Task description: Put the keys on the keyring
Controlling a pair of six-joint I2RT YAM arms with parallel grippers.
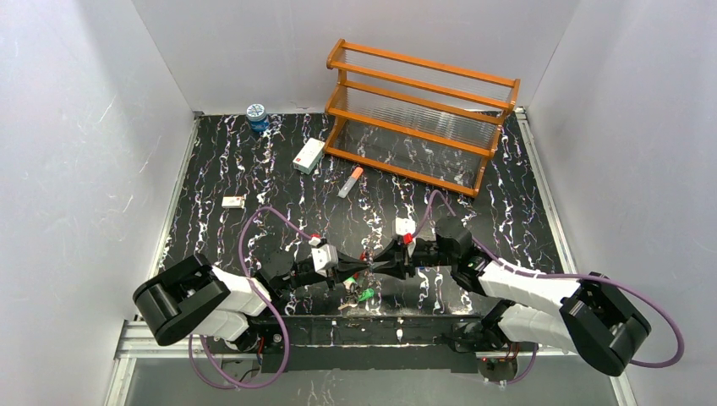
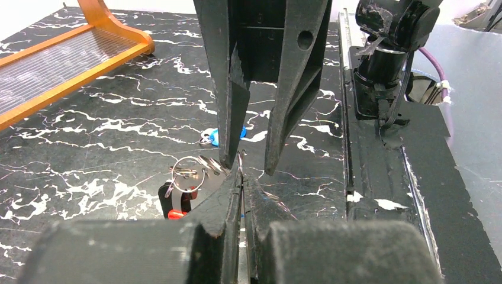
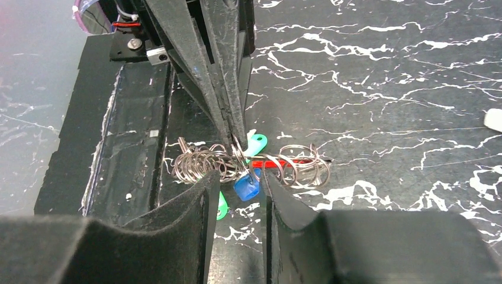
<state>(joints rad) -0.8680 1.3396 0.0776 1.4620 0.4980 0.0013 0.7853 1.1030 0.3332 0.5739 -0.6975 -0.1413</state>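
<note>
Near the front edge of the black marbled table [image 1: 254,182] the two arms meet tip to tip, and the keyring [image 3: 275,161] lies below where they meet, a tangle of silver wire loops with a red stretch running through it. The left pincer [image 3: 232,139] is closed tight, its fingers pressed together with no gap, and its tip is well above the loops; a strand of the wire appears to be nipped there (the left wrist view shows a thin silver sliver standing up at the closed fingertips). The right pincer [image 3: 240,177] faces it from the other side with its fingers apart, above the tangle and holding nothing. The blue key [image 3: 247,189] hangs over the loops in the gap between those two fingers, close to one of them, though whether it touches cannot be told. A turquoise key [image 3: 257,142] lies on the table below the left pincer's tip, on the far side of the loops. A green key [image 3: 221,207] peeks out from under the other right finger. Well behind all this stand an orange rack [image 1: 418,114], an orange-and-white tube [image 1: 350,182], a small white box [image 1: 309,156] and a blue jar [image 1: 256,117].
</note>
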